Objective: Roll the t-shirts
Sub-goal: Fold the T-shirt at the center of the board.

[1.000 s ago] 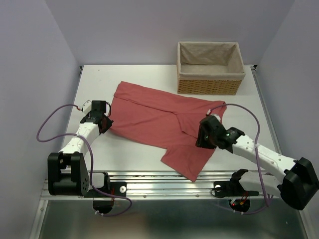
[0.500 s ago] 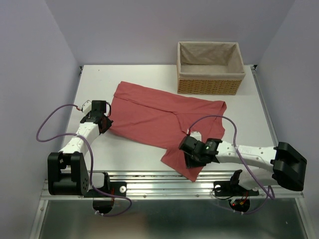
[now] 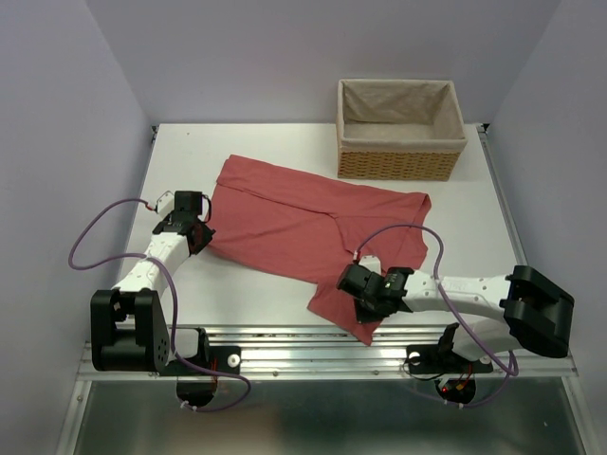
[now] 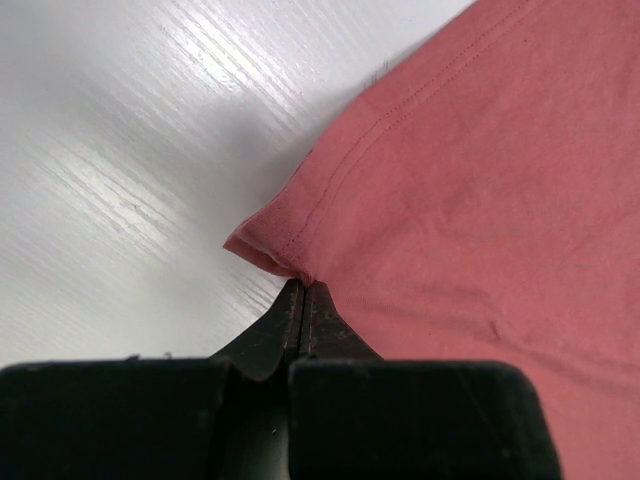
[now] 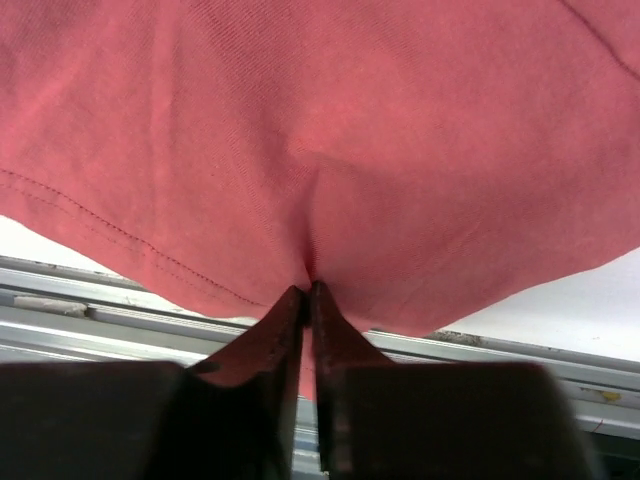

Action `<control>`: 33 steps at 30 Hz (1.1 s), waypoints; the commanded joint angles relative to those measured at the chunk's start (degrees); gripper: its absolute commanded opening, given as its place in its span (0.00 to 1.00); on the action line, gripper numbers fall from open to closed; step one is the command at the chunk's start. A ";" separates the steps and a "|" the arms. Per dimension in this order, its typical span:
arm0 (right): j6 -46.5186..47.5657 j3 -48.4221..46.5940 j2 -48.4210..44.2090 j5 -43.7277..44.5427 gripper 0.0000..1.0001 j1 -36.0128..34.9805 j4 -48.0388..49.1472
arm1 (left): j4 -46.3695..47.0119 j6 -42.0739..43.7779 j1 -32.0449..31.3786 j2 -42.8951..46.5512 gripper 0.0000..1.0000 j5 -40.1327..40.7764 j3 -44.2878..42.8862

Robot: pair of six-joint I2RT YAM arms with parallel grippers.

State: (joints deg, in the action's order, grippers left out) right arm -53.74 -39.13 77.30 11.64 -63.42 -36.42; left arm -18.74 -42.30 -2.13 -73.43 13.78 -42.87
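One salmon-red t-shirt (image 3: 303, 223) lies spread flat across the middle of the white table. My left gripper (image 3: 202, 235) is shut on its left hem corner (image 4: 270, 245), where the cloth bunches at the fingertips. My right gripper (image 3: 358, 301) sits low over the shirt's near corner by the front edge. It is shut on a pinch of the cloth (image 5: 312, 262), which puckers into a fold between the fingertips (image 5: 330, 318). The shirt's near hem (image 5: 120, 235) with its stitching hangs just beyond the table's front edge in the right wrist view.
A wicker basket (image 3: 401, 133) with a cloth lining stands at the back right of the table. A metal rail (image 3: 303, 343) runs along the table's front edge, right under my right gripper. Purple cables loop beside both arms.
My right arm swung from the shirt's right middle down to its near corner by the front edge, and its jaws closed on the cloth there. The left arm stayed still.
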 commanded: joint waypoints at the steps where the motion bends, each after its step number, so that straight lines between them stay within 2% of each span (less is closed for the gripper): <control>1: -1.64 0.55 0.05 2.95 0.05 -0.21 1.89 | -0.77 0.73 0.29 0.04 0.00 1.43 -2.65; 3: -1.64 0.20 -1.17 4.00 0.01 -0.21 1.27 | -0.86 0.56 0.29 0.21 0.00 0.99 -2.48; 8: -0.67 -2.08 -4.26 6.46 0.01 -0.21 -1.80 | -1.21 0.38 0.29 0.04 0.00 0.46 -3.53; 12: 1.78 -5.60 -6.80 8.75 0.01 2.59 -4.97 | -2.00 0.12 0.29 -1.80 0.00 0.11 -6.60; 18: 8.64 -9.37 -7.95 9.63 0.01 12.08 -5.15 | -2.44 -0.67 0.29 -5.05 0.00 0.54 -11.35; 25: 16.20 -16.67 -4.00 12.27 0.01 19.99 -2.43 | -2.00 -1.03 0.29 -10.24 0.00 -0.95 -16.27; 33: 18.14 -18.26 -3.99 9.73 0.01 22.55 -1.63 | -3.58 0.82 0.29 -9.98 0.00 -0.42 -17.42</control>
State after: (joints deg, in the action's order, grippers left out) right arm -37.60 -56.01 74.67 21.98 -41.41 -39.38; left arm -21.02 -42.74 -2.13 -85.62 12.10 -58.54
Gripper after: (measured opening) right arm 0.020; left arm 0.025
